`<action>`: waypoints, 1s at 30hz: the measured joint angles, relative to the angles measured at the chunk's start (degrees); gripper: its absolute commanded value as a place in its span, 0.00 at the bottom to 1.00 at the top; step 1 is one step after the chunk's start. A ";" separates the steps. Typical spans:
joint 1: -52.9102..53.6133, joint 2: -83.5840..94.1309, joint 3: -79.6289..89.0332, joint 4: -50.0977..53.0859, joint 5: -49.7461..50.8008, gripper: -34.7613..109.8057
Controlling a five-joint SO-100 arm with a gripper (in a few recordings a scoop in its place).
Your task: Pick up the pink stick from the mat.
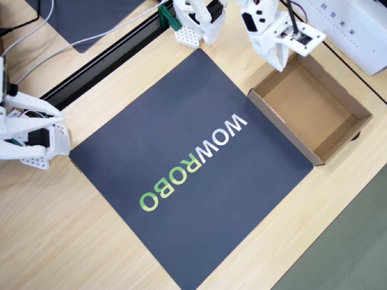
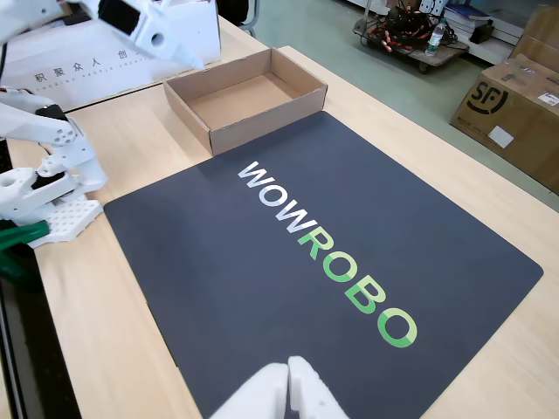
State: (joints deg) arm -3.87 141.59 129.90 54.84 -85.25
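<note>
The pink stick's place and long axis cannot be told. The mat (image 1: pixel 181 121) is read as "WOWROBO", white then green, running diagonally on the surface (image 1: pixel 72 241). The end effector (image 1: pixel 277 55) is held over the cardboard box (image 1: pixel 338 136)'s rim; it is clenched on nothing. "SF" is printed on a carton (image 2: pixel 511 113).

Overhead and low oblique, mat (image 1: pixel 181 163) shared

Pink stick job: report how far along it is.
Done: nothing can be confirmed; the mat carries just its lettering. In hand: the gripper hangs over a corner of the cardboard box; it holds nothing. Left: unclear; the box floor looks bare.
</note>
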 measured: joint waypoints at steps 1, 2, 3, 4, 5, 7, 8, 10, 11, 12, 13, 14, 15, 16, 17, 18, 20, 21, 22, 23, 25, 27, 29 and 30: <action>0.00 1.67 1.41 0.00 -0.88 0.24; 0.18 3.43 2.90 0.00 -2.02 0.24; 0.53 5.45 5.01 0.09 -2.64 0.24; 0.97 6.77 6.42 0.09 -3.52 0.24; 1.14 8.00 7.82 0.09 -3.96 0.24; 1.32 11.07 10.72 0.09 -5.10 0.24; 1.58 12.39 12.22 0.09 -5.80 0.24; 1.93 15.64 15.64 0.09 -6.15 0.24; 1.93 17.58 16.96 0.53 -6.77 0.24; 1.85 19.78 18.98 0.79 -7.21 0.24; 1.67 21.80 20.83 0.88 -7.91 0.24; 1.58 23.55 22.85 1.58 -8.09 0.24; 1.67 25.14 24.79 1.76 -8.35 0.24; 1.76 26.63 26.28 1.85 -8.35 0.24; 1.93 28.21 27.86 2.46 -8.26 0.24; 2.02 29.88 29.53 2.72 -8.26 0.24; 1.93 31.82 31.90 2.99 -9.14 0.24; 2.02 32.87 32.96 2.99 -9.14 0.24; 2.02 34.37 34.37 2.99 -9.23 0.24; 2.29 35.77 35.77 2.99 -9.49 0.24; 2.99 38.85 38.23 3.52 -9.84 0.24; 2.72 40.17 40.78 3.87 -10.37 0.24; 2.72 42.10 42.98 3.96 -11.34 0.24; 2.90 43.68 43.95 3.96 -11.25 0.24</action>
State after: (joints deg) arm -0.97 185.27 173.85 58.80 -96.50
